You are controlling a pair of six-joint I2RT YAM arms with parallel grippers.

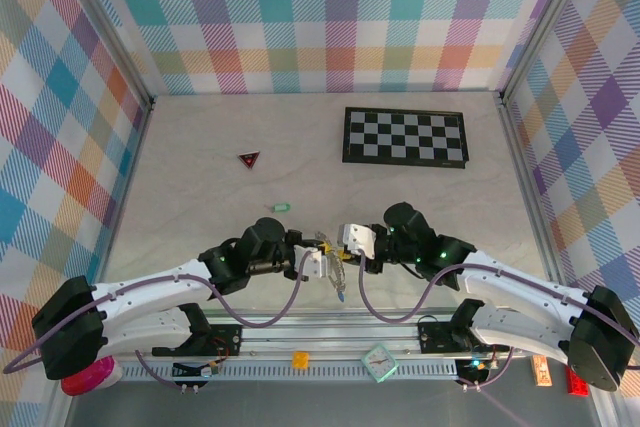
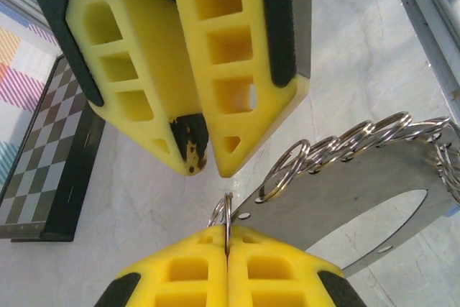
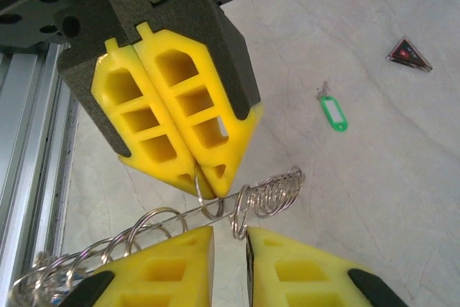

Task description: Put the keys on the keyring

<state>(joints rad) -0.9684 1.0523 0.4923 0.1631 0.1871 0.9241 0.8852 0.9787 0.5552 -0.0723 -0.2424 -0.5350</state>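
Mint-green key [image 1: 279, 207] lies near red triangle [image 1: 249, 159] (checkerboard [image 1: 405, 137] well apart).

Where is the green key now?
In the top view, the green key lies on the table, left of centre, just below and right of the dark red triangle, not touching it.
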